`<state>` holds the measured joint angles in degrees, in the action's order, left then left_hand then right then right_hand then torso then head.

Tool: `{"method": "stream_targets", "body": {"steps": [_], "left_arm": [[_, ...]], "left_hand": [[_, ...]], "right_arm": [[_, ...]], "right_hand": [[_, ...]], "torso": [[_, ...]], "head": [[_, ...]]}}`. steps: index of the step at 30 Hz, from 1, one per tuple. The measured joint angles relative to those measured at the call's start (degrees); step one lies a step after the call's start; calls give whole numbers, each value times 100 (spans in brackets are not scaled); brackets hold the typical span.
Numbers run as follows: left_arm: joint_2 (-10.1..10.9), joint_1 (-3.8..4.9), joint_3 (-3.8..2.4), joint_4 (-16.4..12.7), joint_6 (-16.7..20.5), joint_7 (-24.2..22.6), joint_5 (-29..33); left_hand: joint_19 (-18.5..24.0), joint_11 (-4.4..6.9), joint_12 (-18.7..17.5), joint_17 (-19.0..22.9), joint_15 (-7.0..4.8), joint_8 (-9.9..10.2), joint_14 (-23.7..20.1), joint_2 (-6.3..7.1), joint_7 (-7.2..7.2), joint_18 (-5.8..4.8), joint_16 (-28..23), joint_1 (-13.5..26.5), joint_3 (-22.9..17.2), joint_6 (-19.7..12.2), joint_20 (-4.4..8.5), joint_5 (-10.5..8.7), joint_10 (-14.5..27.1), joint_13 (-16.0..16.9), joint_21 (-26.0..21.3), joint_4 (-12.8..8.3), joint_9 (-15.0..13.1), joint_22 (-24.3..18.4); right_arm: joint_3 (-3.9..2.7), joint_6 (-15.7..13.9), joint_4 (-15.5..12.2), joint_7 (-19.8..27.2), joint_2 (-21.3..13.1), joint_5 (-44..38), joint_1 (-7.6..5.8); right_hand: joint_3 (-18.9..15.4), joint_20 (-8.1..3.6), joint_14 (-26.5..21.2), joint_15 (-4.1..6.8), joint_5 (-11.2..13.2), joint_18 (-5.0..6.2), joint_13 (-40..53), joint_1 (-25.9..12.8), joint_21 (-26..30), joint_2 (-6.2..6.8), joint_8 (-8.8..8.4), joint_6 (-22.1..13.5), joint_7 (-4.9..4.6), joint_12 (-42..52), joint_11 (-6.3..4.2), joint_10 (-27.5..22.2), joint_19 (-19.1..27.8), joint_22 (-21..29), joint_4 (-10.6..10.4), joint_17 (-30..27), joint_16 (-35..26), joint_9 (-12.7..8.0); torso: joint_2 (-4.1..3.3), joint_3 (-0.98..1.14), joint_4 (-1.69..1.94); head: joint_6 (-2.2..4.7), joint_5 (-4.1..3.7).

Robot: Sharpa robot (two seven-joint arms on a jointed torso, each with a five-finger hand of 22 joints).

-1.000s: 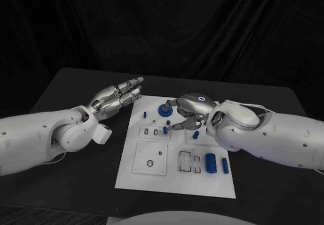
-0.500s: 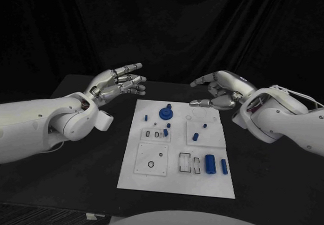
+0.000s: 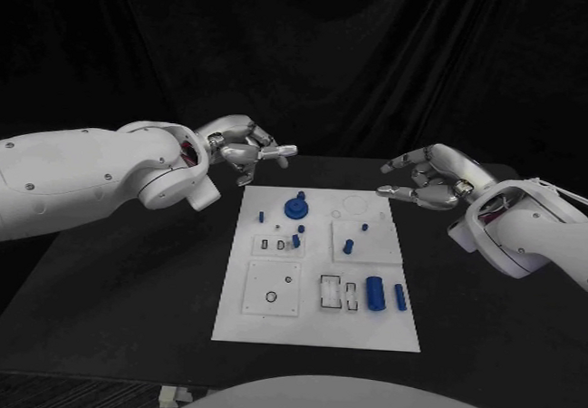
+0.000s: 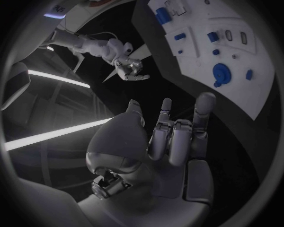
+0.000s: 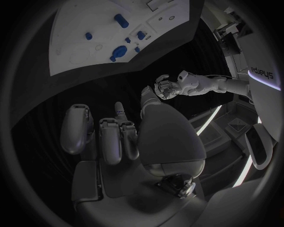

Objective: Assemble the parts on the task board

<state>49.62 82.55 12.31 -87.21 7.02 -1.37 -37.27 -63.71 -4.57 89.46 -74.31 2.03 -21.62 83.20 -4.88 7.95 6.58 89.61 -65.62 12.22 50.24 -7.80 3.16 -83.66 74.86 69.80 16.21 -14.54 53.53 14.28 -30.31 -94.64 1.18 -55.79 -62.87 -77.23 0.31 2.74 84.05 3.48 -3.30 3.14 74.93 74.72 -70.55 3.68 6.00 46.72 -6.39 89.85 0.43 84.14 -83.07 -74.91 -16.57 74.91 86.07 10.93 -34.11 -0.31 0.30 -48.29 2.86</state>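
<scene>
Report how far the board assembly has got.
So far: a round blue part stands at the far end of the board. In hand: nothing; the left hand and right hand hover off the board, holding no part. Left: two blue cylinders lie loose at the near right beside open slots.

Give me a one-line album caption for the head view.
Both empty hands, left and right, hover beyond the white board of blue parts.
</scene>
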Motion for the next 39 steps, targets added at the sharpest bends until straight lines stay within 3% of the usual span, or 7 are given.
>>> {"method": "stream_targets", "body": {"steps": [5, 9, 10, 15, 22, 31, 39], "left_arm": [[-298, 28, 3, 91, -483, 1059, -803], [-623, 34, 3, 228, -909, 1899, -1248], [-687, 35, 3, 259, -991, 2059, -1311], [-1026, 38, 3, 524, -1359, 2780, -1541], [-1499, 22, 3, 875, -1594, 3402, -1693], [-1746, -137, 2, 1035, -1679, 3904, -1794], [-1780, -339, 5, 1142, -1683, 4066, -1945]], "left_hand": [[-1076, 225, 35, -65, -183, -796, 85, -73, -214, -187, 25, 637, 313, 222, 134, -11, -35, 9, 1247, 16, -969, 1892], [-1528, 307, 35, -65, -276, -1253, 86, -180, -324, -274, 25, 837, 405, 117, 225, -11, -33, 10, 1568, 15, -1688, 2140], [-1575, 308, 35, -65, -286, -1312, 96, -200, -348, -360, 25, 817, 403, 93, 245, -11, -33, 9, 1599, 13, -1829, 2142], [-1599, 309, 35, -64, -306, -1251, 76, -332, -364, -358, 25, 482, 164, -11, 269, 40, -31, 10, 1604, -191, -2140, 2142], [-1641, 329, 35, -64, -306, -1144, 76, -347, -365, -356, 25, 405, 47, -10, 269, 134, -51, 9, 1620, -279, -2241, 2142], [-1845, 406, 35, -63, -367, -966, 75, -389, -408, -355, 24, 459, -9, 135, 331, 171, -36, 9, 1686, -223, -2406, 2141], [-1845, 406, 35, -63, -387, -816, 95, -374, -437, -355, 24, 474, -81, 167, 331, 238, -36, 9, 1686, -264, -2464, 2141]], "right_arm": [[-2, -19, 27, 18, -21, 62, 104], [-3, -37, 38, 45, -67, 94, 195], [-3, -40, 38, 54, -82, 98, 214], [-2, -60, 30, 105, -155, 116, 304], [0, -78, -6, 172, -222, 130, 382], [-2, -85, -30, 212, -215, 104, 396], [-2, -85, -42, 217, -222, 65, 402]], "right_hand": [[-6, 17, -21, -21, -24, 0, 0, -3, 0, -48, 42, 105, -13, 0, 2, -2, -17, 0, 6, 0, 0, 0], [-23, 16, -11, -32, -49, 0, -1, -10, 0, -81, 66, 180, -16, 0, 21, -21, -16, 0, 23, 0, 0, 0], [-23, 16, -5, -38, -65, 0, -1, 0, 0, -91, 66, 180, -16, 0, 21, -21, -16, 0, 23, 0, 0, 0], [-40, 36, -5, -38, -269, -1, -1, 38, 0, -129, 66, 261, -36, 0, 20, -21, 4, 0, 39, 0, 0, -23], [-86, 55, -5, -38, -304, 0, -1, 155, 0, -177, 66, 304, -34, 0, 41, -1, -16, -4, 118, 0, 0, -40], [-86, 55, -5, -38, -331, 0, -1, 177, 0, -200, 66, 323, -15, 0, 40, 0, -16, -4, 149, 0, 0, -45], [-86, 55, -5, -38, -331, -1, -2, 177, 0, -200, 66, 344, -36, 0, 40, 0, -16, -3, 149, 0, 0, -45]], "torso": [[59, 44, -76], [113, 88, -135], [122, 98, -146], [164, 138, -187], [197, 161, -201], [212, 202, -219], [232, 216, -220]], "head": [[-58, 0], [-141, -12], [-150, -20], [-170, -17], [-171, 36], [-172, 82], [-172, 77]]}}
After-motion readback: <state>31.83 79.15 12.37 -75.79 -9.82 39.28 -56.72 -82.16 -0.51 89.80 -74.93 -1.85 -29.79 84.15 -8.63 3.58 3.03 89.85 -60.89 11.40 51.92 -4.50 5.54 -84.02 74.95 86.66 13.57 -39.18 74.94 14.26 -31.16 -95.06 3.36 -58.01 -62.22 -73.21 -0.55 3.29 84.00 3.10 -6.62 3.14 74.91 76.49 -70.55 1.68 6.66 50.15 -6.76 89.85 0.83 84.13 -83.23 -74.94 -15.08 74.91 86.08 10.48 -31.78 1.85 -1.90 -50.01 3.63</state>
